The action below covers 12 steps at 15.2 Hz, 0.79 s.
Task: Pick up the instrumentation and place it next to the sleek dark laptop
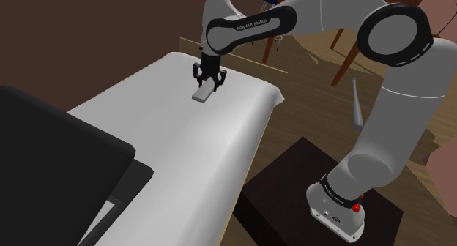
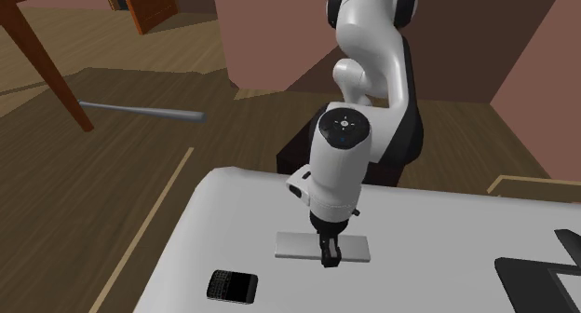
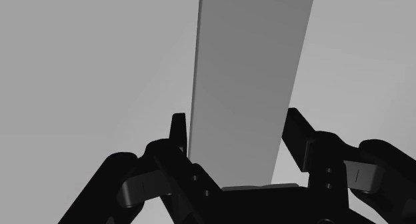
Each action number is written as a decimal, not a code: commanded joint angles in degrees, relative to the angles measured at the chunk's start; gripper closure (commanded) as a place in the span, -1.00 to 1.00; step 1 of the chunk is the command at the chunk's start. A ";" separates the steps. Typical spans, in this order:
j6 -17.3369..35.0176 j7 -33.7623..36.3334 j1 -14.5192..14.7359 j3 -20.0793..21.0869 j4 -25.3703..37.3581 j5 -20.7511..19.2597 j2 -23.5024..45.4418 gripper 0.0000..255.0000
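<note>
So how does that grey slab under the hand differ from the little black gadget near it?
The grey slab is plain and pale, while the black gadget is dark. The slab is longer than the gadget. The hand straddles the slab with its fingers open, while the gadget lies alone. Both lie flat on the white table.

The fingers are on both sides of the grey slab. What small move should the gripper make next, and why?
Probably close the fingers. In the wrist view the gripper straddles the flat grey slab, which lies on the white table, and a thin gap seems to show beside one finger, so it is not yet clasped. Lifting should wait.
</note>
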 commanded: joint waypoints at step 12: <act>-9.14 -0.68 -0.14 0.43 6.60 1.16 -2.68 1.00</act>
